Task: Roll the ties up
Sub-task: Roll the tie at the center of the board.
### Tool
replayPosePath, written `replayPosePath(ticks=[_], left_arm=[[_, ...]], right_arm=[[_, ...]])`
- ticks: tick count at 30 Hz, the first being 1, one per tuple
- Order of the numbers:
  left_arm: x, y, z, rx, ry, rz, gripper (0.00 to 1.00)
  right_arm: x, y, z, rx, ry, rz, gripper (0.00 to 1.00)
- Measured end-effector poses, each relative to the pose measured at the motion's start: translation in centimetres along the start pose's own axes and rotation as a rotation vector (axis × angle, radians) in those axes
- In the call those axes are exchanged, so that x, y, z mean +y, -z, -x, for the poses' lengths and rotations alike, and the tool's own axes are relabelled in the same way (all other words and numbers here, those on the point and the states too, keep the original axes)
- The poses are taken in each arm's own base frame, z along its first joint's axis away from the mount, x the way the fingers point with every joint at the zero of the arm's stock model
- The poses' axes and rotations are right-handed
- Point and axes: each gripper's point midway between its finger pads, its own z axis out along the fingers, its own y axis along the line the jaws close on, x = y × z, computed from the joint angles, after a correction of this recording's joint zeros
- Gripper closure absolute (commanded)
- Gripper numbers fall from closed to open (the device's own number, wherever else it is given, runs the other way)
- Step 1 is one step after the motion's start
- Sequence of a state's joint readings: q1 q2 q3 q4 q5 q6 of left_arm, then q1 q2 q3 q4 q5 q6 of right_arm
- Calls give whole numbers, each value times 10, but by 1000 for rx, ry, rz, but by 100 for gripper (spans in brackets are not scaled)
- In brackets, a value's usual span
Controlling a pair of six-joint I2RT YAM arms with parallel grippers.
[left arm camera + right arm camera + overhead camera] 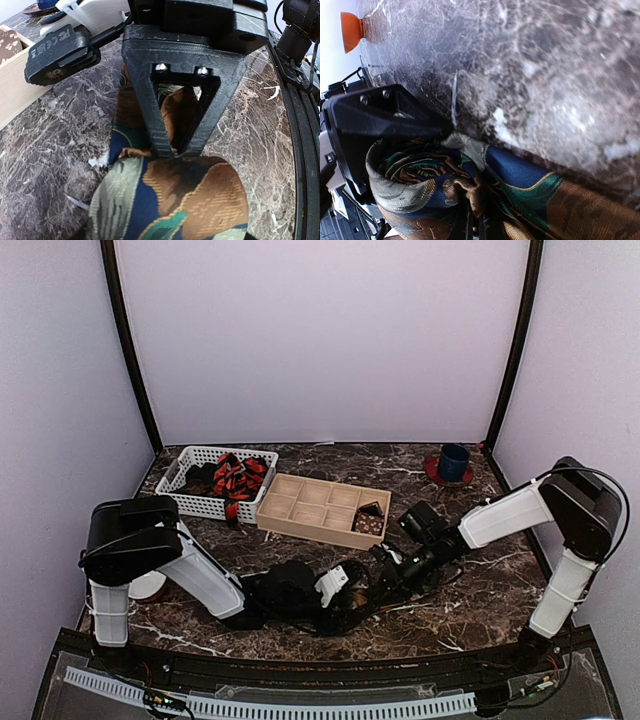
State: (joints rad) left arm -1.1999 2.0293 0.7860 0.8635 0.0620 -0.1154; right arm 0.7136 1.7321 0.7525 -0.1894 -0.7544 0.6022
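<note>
Brown-orange tie (pixel 200 195) with green and blue patches, partly rolled, on the near middle of the marble table (pixel 490 590): the right gripper (pixel 474 226) is closed on the fabric beside the coil, and one finger (pixel 150 115) of the left gripper (pixel 352 598) touches the roll, though whether those jaws are open cannot be told. Behind it, a wooden divided box (pixel 310 530) holds a dotted tie (pixel 370 523) in its near right-end compartment; farther left, a white basket (pixel 195 505) contains red-and-black striped ties (pixel 238 478).
</note>
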Motion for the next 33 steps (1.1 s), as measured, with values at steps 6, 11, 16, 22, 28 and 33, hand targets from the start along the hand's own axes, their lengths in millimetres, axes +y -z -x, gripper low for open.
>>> replayPosePath(ticks=[6, 11, 16, 22, 28, 33], left_arm=[[0, 0, -1, 4, -33, -1, 63], [2, 3, -2, 25, -66, 16, 67], [6, 10, -6, 74, -87, 46, 68], [5, 13, -9, 100, -105, 49, 68], [3, 13, -9, 107, -116, 50, 67], [3, 13, -9, 110, -122, 52, 67]], right_arm=[[3, -3, 3, 18, -5, 8, 92], [3, 0, 6, 19, 7, -20, 67], [13, 14, 7, -10, 31, -34, 53], [39, 26, 7, -36, 26, 42, 47], [54, 20, 1, -9, 34, 82, 53], [51, 9, -2, 21, 14, 66, 69]])
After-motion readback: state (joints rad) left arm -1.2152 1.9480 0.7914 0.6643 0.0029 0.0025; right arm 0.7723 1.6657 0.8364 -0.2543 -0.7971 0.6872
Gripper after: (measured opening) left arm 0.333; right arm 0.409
